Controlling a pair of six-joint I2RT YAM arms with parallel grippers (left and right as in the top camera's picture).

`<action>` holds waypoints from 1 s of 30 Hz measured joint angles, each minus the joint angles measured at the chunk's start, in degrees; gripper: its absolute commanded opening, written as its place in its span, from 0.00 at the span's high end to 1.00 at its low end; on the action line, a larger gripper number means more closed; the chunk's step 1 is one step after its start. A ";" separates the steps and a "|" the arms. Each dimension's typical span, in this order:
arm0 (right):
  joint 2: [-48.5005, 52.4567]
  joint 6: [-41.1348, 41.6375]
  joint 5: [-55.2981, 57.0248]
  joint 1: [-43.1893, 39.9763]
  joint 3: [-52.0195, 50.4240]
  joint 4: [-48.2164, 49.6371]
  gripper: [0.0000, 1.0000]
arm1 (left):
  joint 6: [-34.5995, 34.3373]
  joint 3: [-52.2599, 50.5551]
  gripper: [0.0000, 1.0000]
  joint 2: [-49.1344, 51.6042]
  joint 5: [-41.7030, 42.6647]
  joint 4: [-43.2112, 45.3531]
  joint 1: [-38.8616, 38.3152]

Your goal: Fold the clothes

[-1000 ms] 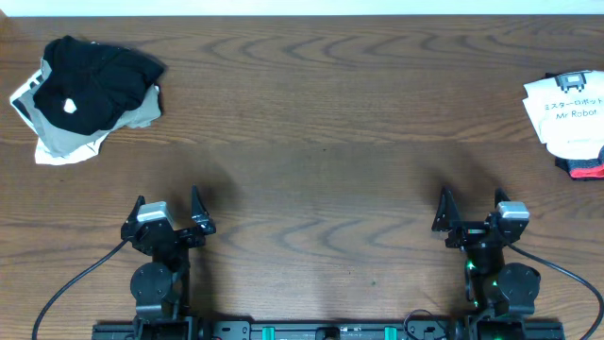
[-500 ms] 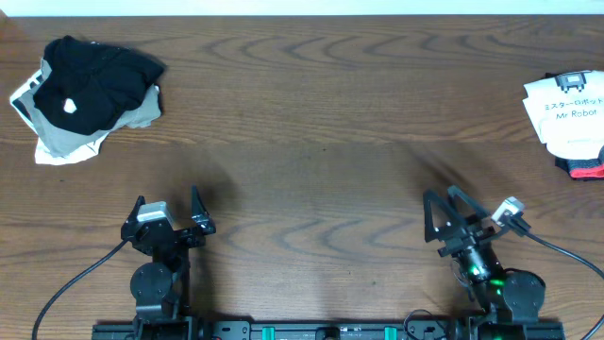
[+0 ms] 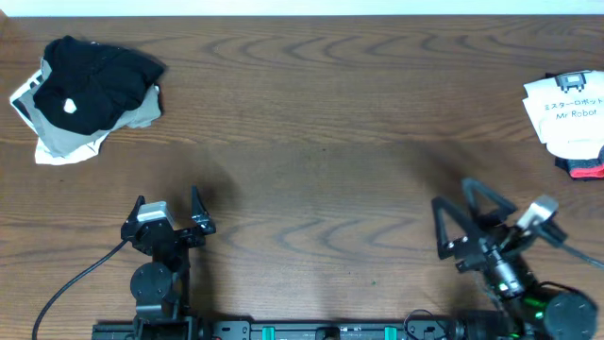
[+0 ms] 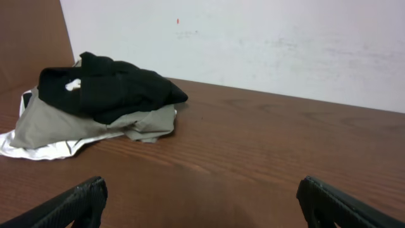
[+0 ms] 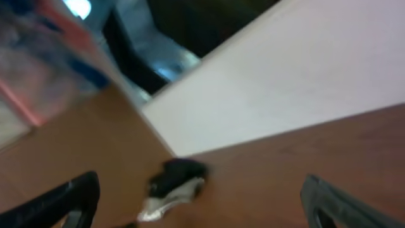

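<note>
The clothes, a white T-shirt (image 3: 564,115) with black "Mr Robot" print, lie folded at the table's far right edge, partly cut off by the frame. My left gripper (image 3: 168,196) stands open near the front left, empty, also seen in the left wrist view (image 4: 202,206). My right gripper (image 3: 453,196) is open and empty at the front right, turned toward the left, well short of the T-shirt. The right wrist view is blurred; its open gripper (image 5: 202,202) frames wood and the heap at the far left.
A black garment with a white spot (image 3: 94,80) tops a grey and white heap (image 4: 95,123) at the far left, and is a blur in the right wrist view (image 5: 174,183). A black garment with red trim (image 3: 585,168) lies under the T-shirt.
The right arm has swung and tilted, its gripper turning leftward and shifting toward the right front. The left arm and all garments have stayed put.
</note>
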 measured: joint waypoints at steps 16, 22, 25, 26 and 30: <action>59.01 -12.87 34.67 -5.42 50.77 -43.85 0.01 | 0.04 0.00 0.02 -0.02 0.00 0.00 0.00; 77.26 -13.68 36.61 -13.53 63.95 -50.51 0.03 | 0.04 0.00 0.02 -0.02 0.00 -0.02 0.00; 81.48 -14.93 36.89 -17.11 64.85 -49.62 0.06 | 0.04 0.00 0.02 -0.02 0.00 -0.02 0.00; 82.68 -15.41 36.94 -18.32 64.94 -49.27 0.07 | 0.04 0.00 0.02 -0.02 0.00 -0.02 0.00; 88.06 -17.44 37.03 -23.61 65.51 -47.93 0.14 | 0.04 0.00 0.02 -0.02 0.00 -0.02 0.00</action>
